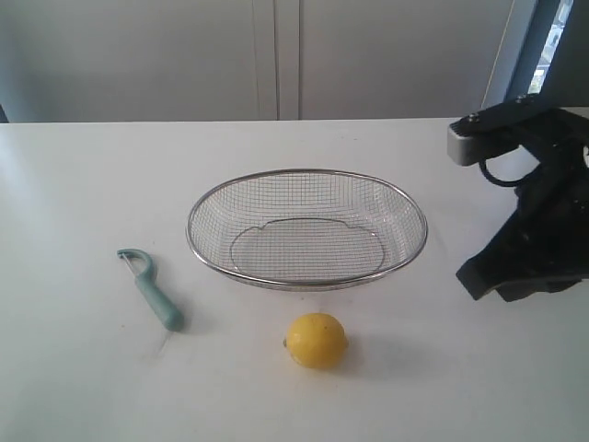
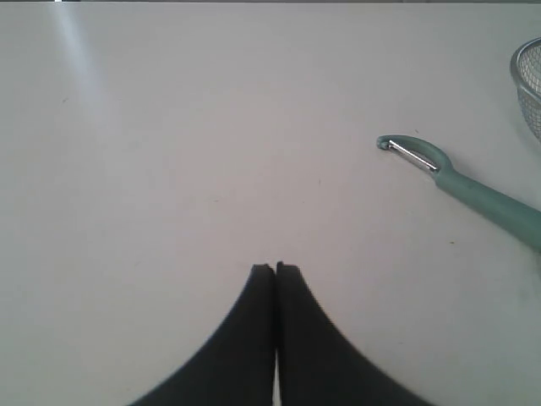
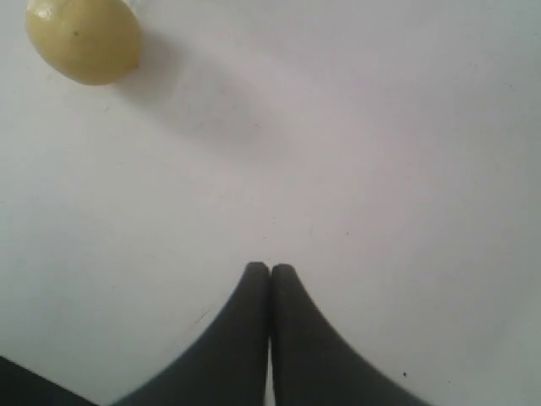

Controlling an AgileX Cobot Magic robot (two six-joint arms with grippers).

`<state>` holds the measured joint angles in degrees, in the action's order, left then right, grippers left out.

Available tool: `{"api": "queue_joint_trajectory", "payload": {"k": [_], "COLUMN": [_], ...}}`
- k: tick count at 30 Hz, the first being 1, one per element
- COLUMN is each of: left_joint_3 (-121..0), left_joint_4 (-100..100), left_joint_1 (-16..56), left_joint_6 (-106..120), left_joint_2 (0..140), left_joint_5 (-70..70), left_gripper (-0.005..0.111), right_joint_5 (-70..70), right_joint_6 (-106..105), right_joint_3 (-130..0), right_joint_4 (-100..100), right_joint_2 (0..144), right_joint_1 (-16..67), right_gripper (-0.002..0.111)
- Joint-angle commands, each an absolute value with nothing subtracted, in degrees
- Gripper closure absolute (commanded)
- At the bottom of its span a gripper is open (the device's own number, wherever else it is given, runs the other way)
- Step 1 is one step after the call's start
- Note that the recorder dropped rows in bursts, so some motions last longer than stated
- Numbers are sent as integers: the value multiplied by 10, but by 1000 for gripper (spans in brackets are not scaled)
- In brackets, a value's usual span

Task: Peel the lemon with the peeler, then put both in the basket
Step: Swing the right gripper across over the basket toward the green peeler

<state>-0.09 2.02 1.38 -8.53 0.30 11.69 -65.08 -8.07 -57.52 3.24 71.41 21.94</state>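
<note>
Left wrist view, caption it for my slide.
Shut left gripper over the white table, teal peeler lying apart.

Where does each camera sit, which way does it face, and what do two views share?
Exterior: off the arms, looking down at table, basket, peeler, lemon; right arm at edge.
Left wrist: on left arm, looking past shut left end effector at peeler.
Right wrist: on right arm, looking past shut right end effector at lemon.
Shared: exterior and left wrist both show the peeler.
</note>
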Motion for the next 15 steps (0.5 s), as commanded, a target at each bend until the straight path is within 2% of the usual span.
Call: {"api": "queue_joint_trajectory", "payload": {"k": [1, 15], "left_joint_3": [0, 0], "left_joint_4": [20, 20], "left_joint_1": [13, 13], "left_joint_6": [-90, -90], "left_joint_2": [0, 0], "left_joint_5": [117, 117], "left_gripper": [107, 107], "right_joint_5": [-655, -662], "right_joint_6": [-74, -73], "right_joint_3": [-600, -614], "right_joint_4": [19, 23], "right_joint_2": [736, 755], "right_joint_1": [240, 256], "right_gripper": [108, 108]}}
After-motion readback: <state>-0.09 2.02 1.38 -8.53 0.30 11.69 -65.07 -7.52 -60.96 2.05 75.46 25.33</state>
